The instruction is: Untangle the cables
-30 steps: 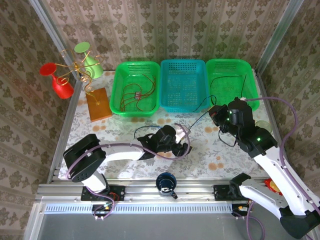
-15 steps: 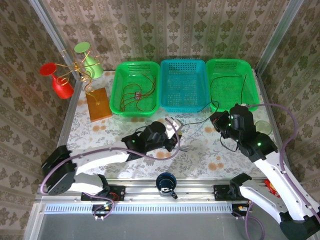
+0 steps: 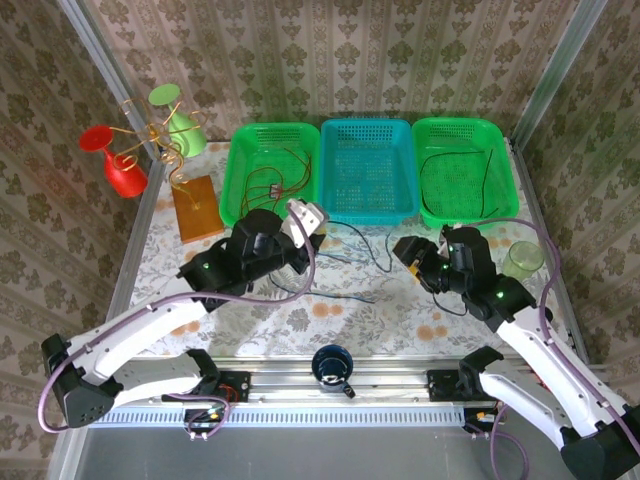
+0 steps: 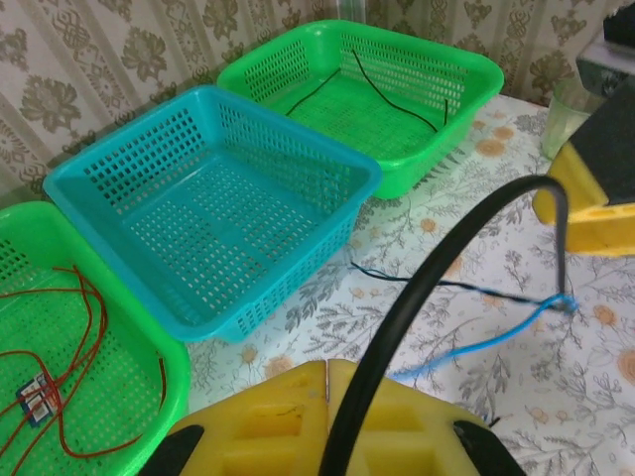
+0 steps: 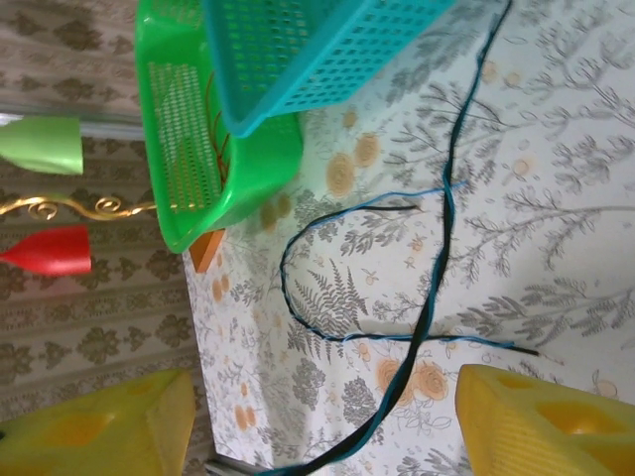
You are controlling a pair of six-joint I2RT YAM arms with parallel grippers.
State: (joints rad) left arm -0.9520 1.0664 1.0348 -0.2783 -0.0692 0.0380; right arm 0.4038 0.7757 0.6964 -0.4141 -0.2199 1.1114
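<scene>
A dark blue cable (image 3: 345, 268) trails in loops over the flowered table in front of the baskets. My left gripper (image 3: 303, 215) hovers near the left green basket's front corner. In the left wrist view its yellow fingers (image 4: 258, 416) are pressed together, and the dark blue cable (image 4: 437, 268) rises from them in an arch. My right gripper (image 3: 408, 256) stands open. The dark blue cable (image 5: 437, 288) lies loose on the table between its spread fingers (image 5: 541, 416). A red cable (image 3: 275, 185) sits in the left green basket (image 3: 232, 195). The right green basket (image 3: 465, 125) holds a black cable (image 3: 455, 160).
A blue basket (image 3: 368, 216) stands between the green ones. A gold wire stand with red and green cups (image 3: 150, 135) on a wooden base is at the back left. A dark mug (image 3: 330, 364) sits at the near edge. A pale green cup (image 3: 520, 258) stands right of my right arm.
My left gripper shut on the dark blue cable and swung up and left toward the baskets, pulling it along. My right gripper opened, let the cable go and came down a little.
</scene>
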